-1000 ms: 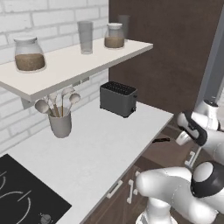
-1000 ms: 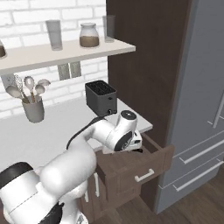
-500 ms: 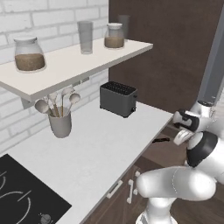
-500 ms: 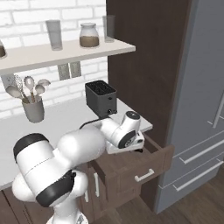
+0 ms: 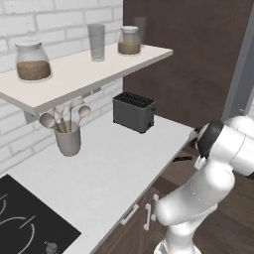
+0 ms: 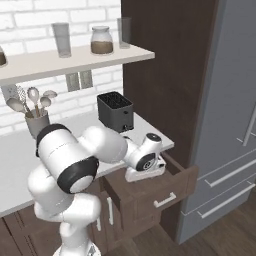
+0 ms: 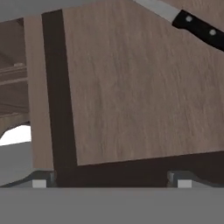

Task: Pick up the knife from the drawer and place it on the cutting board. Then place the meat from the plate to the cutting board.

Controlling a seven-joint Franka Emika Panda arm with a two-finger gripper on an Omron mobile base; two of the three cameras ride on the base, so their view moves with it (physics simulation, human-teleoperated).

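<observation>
Step 1, knife pickup. End effector (image 7: 111,183) hangs over the open drawer (image 6: 172,187), fingers wide apart, nothing held. Knife (image 7: 192,26) lies on the drawer floor, off toward the hand view's top right corner. Next: shift over the black handle, drop, close. Counts: 1 knife, 1 toaster (image 5: 133,111), 2 jars, 2 glasses on the shelf (image 5: 74,74).

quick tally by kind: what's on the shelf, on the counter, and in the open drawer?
Jars with brown contents on the shelf: 2, one, other
Glasses on the shelf: 2, one, other
Toaster on the counter: 1
Utensil holder on the counter: 1
Knife in the drawer: 1
Total: 7
</observation>
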